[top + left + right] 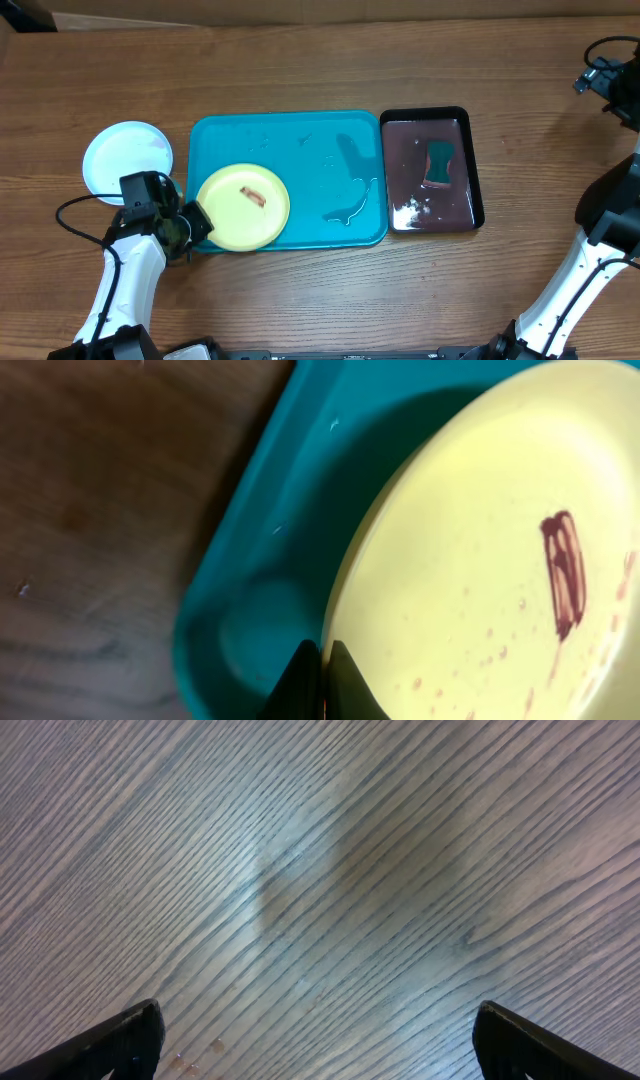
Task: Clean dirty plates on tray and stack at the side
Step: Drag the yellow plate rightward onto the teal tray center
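The yellow-green plate (243,207) lies in the left front corner of the turquoise tray (300,140), with a brown-red smear on it. My left gripper (200,222) is shut on that plate's left rim. In the left wrist view the fingers (325,660) pinch the plate edge (480,560) over the tray corner (250,630). A white plate (127,160) with a pale bluish rim lies on the table left of the tray. I cannot make out a separate cyan plate. My right gripper (600,75) is open and empty (320,1020) over bare wood at the far right.
A smaller black tray (470,165) stands against the turquoise tray's right side, holding a green sponge (440,163) and some foamy water. Wet streaks lie on the turquoise tray's right half (350,185).
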